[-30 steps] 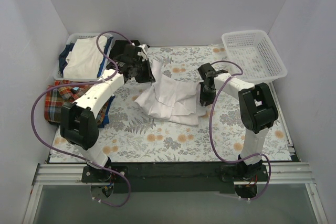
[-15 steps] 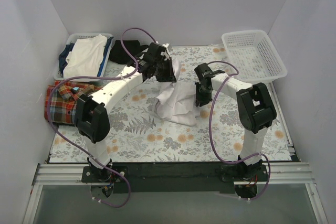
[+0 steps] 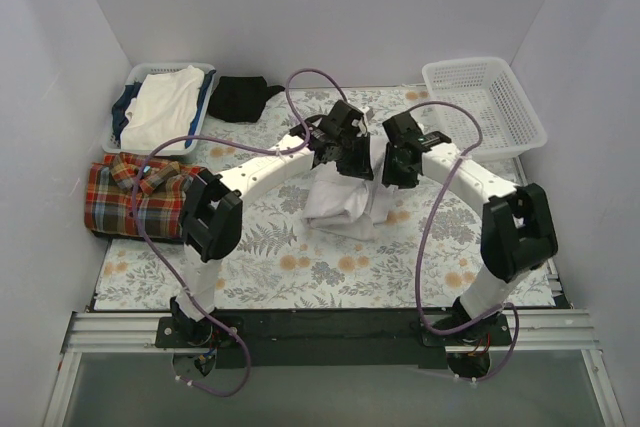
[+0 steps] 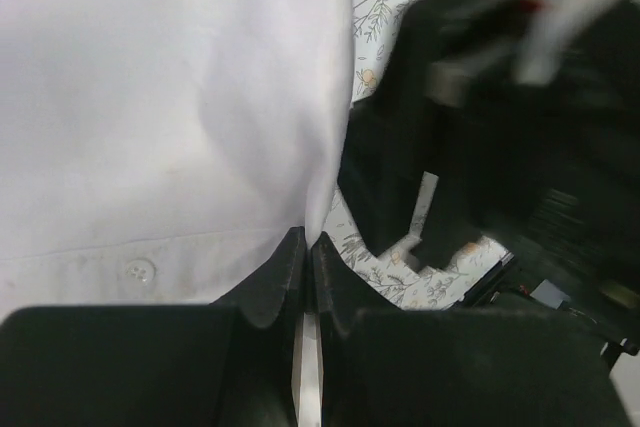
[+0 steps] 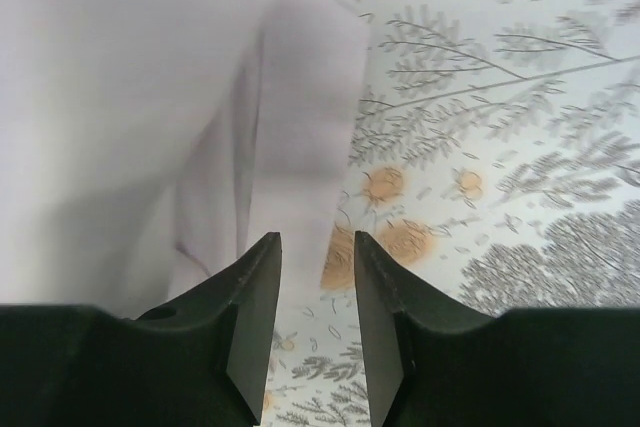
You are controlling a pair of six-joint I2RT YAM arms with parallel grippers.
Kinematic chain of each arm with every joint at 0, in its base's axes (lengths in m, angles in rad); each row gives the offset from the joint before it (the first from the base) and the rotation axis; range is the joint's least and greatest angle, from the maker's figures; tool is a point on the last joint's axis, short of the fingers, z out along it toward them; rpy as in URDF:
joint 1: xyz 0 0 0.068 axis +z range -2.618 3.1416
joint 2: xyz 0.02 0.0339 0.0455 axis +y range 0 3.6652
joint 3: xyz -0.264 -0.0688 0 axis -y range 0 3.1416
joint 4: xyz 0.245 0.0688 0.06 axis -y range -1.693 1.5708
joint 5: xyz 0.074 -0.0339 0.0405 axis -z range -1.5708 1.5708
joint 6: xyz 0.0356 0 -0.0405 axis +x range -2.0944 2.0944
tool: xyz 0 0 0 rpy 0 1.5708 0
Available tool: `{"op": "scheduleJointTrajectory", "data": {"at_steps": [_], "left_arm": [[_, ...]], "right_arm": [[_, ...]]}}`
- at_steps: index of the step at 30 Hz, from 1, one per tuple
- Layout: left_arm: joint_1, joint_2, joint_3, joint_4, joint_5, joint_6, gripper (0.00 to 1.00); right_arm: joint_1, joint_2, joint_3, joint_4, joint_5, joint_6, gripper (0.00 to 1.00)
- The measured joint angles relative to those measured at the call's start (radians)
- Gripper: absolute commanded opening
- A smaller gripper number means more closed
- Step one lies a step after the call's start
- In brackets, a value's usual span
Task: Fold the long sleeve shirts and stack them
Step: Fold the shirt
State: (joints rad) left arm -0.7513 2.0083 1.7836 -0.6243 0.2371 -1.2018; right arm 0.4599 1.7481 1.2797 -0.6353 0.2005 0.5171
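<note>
left fingers (image 4: 268,292) tight on white shirt (image 4: 150,97)

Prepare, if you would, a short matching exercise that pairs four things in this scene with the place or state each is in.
Things:
1. white shirt
2. plaid shirt
3. black garment
4. left gripper

Places or states:
A. far edge of the table
B. left edge of the table
C. shut on the white shirt
D. bunched mid-table

Pairs: 1-D, 2-B, 3-A, 4-C.
</note>
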Motion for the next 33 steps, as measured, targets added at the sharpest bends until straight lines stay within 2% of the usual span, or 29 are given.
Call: {"op": "scheduleJointTrajectory", "data": {"at_steps": [5, 9, 11, 12, 13, 14, 15, 18, 20, 22, 28, 33], "left_arm": [[-0.021, 0.053, 0.002, 0.012, 0.018, -0.001, 0.05], [-0.029, 0.103, 0.027, 0.042, 0.031, -0.007, 0.05], [-0.031, 0.139, 0.053, 0.059, 0.045, -0.011, 0.11], [-0.032, 0.159, 0.069, 0.071, 0.054, -0.011, 0.2], [-0.032, 0.177, 0.082, 0.086, 0.066, -0.011, 0.49], [-0.034, 0.191, 0.089, 0.1, 0.079, -0.01, 0.56], [-0.036, 0.198, 0.091, 0.11, 0.09, -0.002, 0.58], [-0.049, 0.208, 0.086, 0.127, 0.122, 0.004, 0.68], [-0.057, 0.194, 0.057, 0.153, 0.127, 0.013, 0.72], [-0.062, 0.166, 0.011, 0.155, 0.114, 0.022, 0.73], [-0.049, 0.045, -0.084, 0.126, -0.01, 0.043, 0.75], [0.033, -0.108, -0.159, 0.113, -0.1, 0.056, 0.76]], "right_arm": [[-0.024, -0.216, -0.063, -0.025, 0.127, 0.053, 0.43], [-0.052, -0.308, -0.12, -0.051, 0.185, 0.077, 0.42], [-0.061, -0.327, -0.141, -0.071, 0.201, 0.087, 0.42], [-0.063, -0.333, -0.154, -0.076, 0.206, 0.09, 0.42], [-0.063, -0.336, -0.161, -0.079, 0.206, 0.091, 0.42], [-0.064, -0.338, -0.168, -0.086, 0.205, 0.092, 0.42], [-0.066, -0.338, -0.17, -0.09, 0.204, 0.092, 0.43], [-0.067, -0.338, -0.17, -0.097, 0.194, 0.089, 0.52], [-0.067, -0.337, -0.169, -0.097, 0.181, 0.084, 0.6], [-0.068, -0.332, -0.158, -0.1, 0.164, 0.079, 0.62], [-0.077, -0.251, -0.083, -0.064, 0.07, 0.045, 0.63], [-0.08, -0.093, -0.042, 0.015, -0.043, 0.019, 0.64]]}}
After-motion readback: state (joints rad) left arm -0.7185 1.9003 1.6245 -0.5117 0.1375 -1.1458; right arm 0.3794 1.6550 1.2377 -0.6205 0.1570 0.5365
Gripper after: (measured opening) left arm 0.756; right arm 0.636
